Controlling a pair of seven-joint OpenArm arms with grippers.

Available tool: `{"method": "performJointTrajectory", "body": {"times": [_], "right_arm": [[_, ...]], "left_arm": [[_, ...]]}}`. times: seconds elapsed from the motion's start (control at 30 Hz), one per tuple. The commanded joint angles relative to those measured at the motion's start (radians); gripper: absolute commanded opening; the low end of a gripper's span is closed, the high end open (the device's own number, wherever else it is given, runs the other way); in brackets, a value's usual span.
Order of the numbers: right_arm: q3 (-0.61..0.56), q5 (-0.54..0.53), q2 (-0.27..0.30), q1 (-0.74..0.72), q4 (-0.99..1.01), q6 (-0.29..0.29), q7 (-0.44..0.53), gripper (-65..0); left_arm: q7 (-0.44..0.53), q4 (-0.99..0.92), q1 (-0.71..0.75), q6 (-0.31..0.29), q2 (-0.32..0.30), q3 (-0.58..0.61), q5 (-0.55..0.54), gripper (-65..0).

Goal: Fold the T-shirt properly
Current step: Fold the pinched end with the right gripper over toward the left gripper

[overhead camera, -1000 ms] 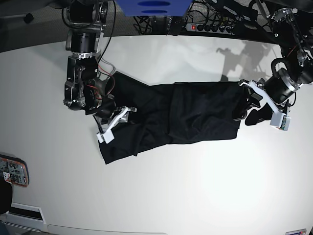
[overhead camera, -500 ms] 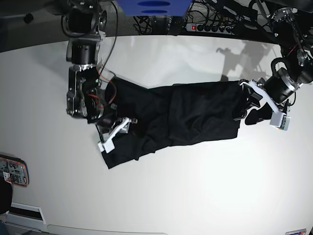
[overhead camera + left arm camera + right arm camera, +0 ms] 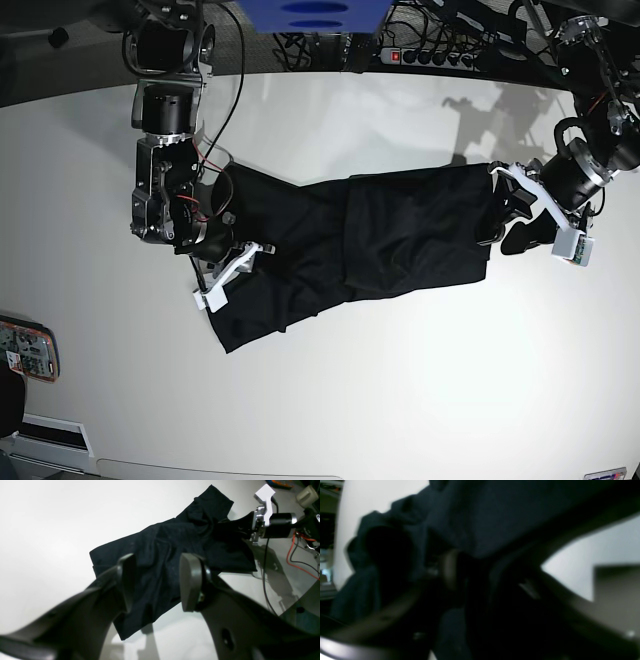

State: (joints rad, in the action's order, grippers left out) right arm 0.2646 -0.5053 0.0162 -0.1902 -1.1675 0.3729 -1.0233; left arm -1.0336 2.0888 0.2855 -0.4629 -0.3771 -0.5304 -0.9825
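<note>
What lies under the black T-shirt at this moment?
Only the white table shows around the T-shirt. Its folded layers cover whatever lies beneath, and the right gripper digs into the cloth.

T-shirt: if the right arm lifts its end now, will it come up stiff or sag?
The T-shirt will probably sag: it lies creased and bunched in soft folds. It looks light, so one end should lift easily. The far end will likely drag across the table.

White table (image 3: 400, 390), power strip (image 3: 430, 56) beyond its far edge, phone (image 3: 25, 350) at left edge.
</note>
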Motion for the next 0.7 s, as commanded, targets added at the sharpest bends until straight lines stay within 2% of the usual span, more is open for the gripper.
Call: {"method": "performJointTrajectory", "body": {"times": [0.0,0.03,0.1,0.17,0.27,0.37,0.47,0.53,0.67], "right_arm": [[-0.001,-0.006,0.017,-0.016,-0.015,0.001,0.004,-61.6],[0.002,-0.006,0.021,-0.016,-0.013,0.001,0.004,-65.0],[0.005,-0.005,0.028,-0.016,-0.015,-0.002,0.004,-65.0],[-0.001,-0.005,0.063,-0.010,-0.030,-0.002,0.004,-65.0],[-0.003,-0.003,0.080,-0.009,-0.136,-0.004,-0.009,-65.0],[-0.003,0.063,0.104,-0.007,-0.223,-0.021,-0.032,-65.0],[-0.006,0.213,0.104,-0.007,-0.314,-0.058,-0.061,-65.0],[-0.020,0.334,0.104,-0.007,-0.363,-0.058,-0.067,-65.0],[-0.149,0.623,0.104,-0.007,-0.457,-0.096,-0.064,-65.0]], "left_arm": [[0.020,0.014,-0.007,-0.001,-0.010,-0.003,-0.019,-36.9],[0.020,0.014,-0.007,-0.001,-0.010,-0.003,-0.019,-36.9],[0.020,0.014,-0.007,-0.001,-0.010,-0.003,-0.019,-36.9],[0.020,0.014,-0.007,-0.001,-0.010,-0.003,-0.019,-36.9],[0.020,0.014,-0.007,-0.001,-0.010,-0.003,-0.019,-36.9],[0.022,0.014,-0.010,-0.001,-0.010,-0.001,-0.019,-36.9],[0.022,0.014,-0.010,-0.001,-0.010,-0.001,-0.019,-36.9],[0.022,0.014,-0.010,-0.001,-0.010,-0.001,-0.019,-36.9],[0.022,0.014,-0.009,-0.001,-0.010,-0.001,-0.019,-36.9]]}}
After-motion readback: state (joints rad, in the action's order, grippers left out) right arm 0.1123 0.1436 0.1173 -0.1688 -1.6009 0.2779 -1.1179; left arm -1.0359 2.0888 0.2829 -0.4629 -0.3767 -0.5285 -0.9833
